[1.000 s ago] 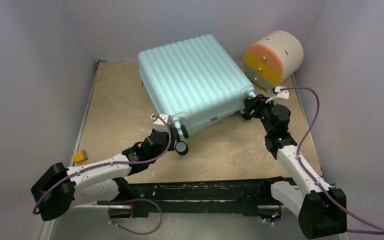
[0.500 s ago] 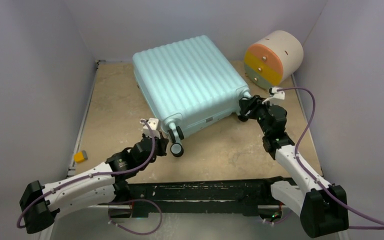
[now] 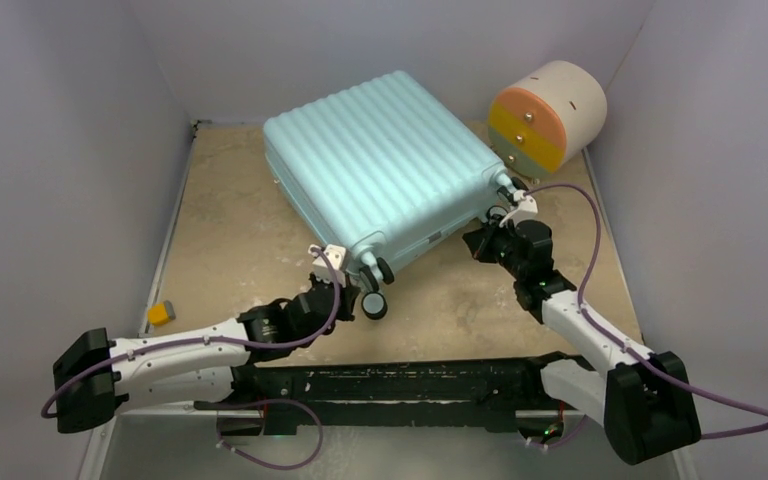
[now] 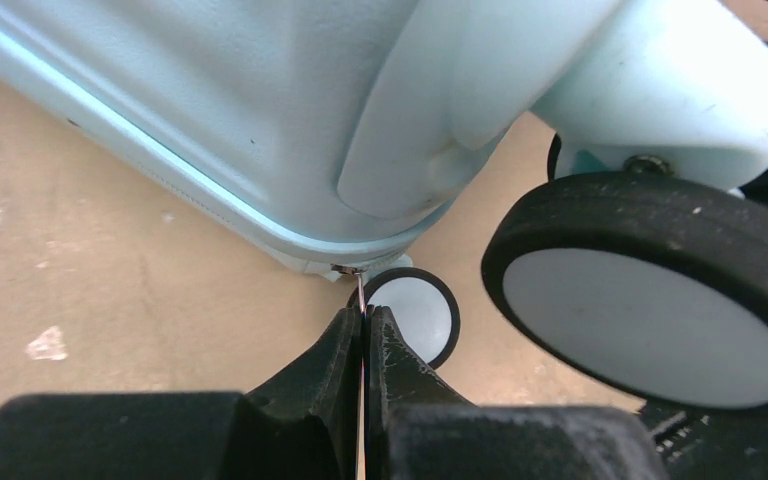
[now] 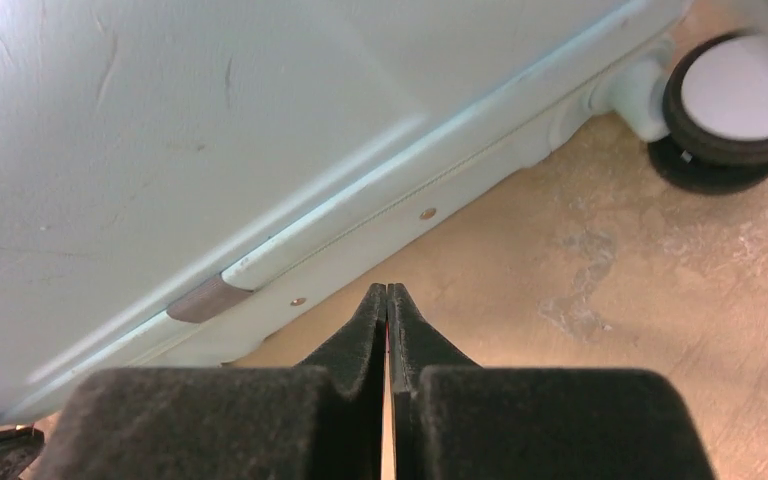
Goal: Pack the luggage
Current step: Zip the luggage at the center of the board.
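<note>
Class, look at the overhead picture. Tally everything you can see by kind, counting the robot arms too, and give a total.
Suitcase: 1
Round drawer unit: 1
Small orange block: 1
Robot arms, left and right: 2
Total: 5
</note>
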Motion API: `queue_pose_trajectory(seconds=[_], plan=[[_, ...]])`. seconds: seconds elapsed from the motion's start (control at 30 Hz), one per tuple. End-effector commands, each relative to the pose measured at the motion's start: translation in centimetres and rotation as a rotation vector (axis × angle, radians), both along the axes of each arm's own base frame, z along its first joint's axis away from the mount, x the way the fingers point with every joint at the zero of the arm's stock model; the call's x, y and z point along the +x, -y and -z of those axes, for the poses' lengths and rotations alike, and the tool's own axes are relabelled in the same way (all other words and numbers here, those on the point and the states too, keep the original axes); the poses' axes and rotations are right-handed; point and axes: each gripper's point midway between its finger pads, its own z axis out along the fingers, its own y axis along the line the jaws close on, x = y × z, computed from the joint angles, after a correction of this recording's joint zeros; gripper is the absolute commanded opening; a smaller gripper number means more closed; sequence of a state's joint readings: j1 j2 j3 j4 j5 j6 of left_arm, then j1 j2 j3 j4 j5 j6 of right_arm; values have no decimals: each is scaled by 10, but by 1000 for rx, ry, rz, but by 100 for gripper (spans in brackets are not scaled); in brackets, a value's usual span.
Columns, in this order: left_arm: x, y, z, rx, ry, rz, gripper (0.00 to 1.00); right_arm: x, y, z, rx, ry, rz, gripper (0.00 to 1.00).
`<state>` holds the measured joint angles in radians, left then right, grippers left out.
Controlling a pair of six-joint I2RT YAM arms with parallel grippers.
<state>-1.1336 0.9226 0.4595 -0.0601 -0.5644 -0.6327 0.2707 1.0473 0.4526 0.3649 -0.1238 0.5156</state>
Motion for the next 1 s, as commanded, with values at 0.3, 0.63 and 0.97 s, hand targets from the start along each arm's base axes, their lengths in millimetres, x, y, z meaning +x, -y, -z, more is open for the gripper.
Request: queue_pose_trajectory(seconds=[0.3, 0.63, 0.97], plan=[[-29, 20, 4, -146, -60, 92, 0, -23, -7, 2, 17, 1, -77, 0], [-32, 11, 1, -73, -66, 112, 43, -55, -20, -5, 33, 30, -210, 54], [-18, 3, 4, -138, 79, 77, 70, -55, -21, -28, 39, 112, -225, 55]])
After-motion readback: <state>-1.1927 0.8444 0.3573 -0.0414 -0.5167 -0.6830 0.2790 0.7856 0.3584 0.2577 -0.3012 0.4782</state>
